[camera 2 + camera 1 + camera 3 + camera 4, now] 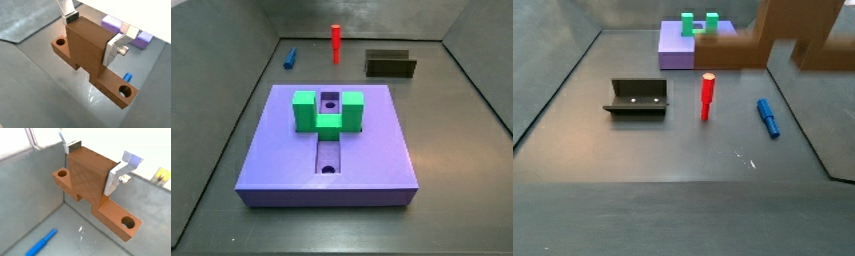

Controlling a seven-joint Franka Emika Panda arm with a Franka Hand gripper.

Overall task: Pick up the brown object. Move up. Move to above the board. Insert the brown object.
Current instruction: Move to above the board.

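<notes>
The hand (pixel 90 34) is clamped on the brown object (pixel 93 60), held clear of the table in both wrist views. Pickup and lift look done; the board (pixel 331 150), mid-frame in a side view, awaits transfer and insertion.

The tool (pixel 93 169) holds the brown object (pixel 90 188) between its fingers (pixel 118 177), above the counter (pixel 452 215). The U-shaped block (pixel 329 112) sits on the board (pixel 372 170), straddling its groove. Behind the board stand the stick (pixel 337 42), the pen (pixel 289 58) and the fixture (pixel 390 64).
</notes>
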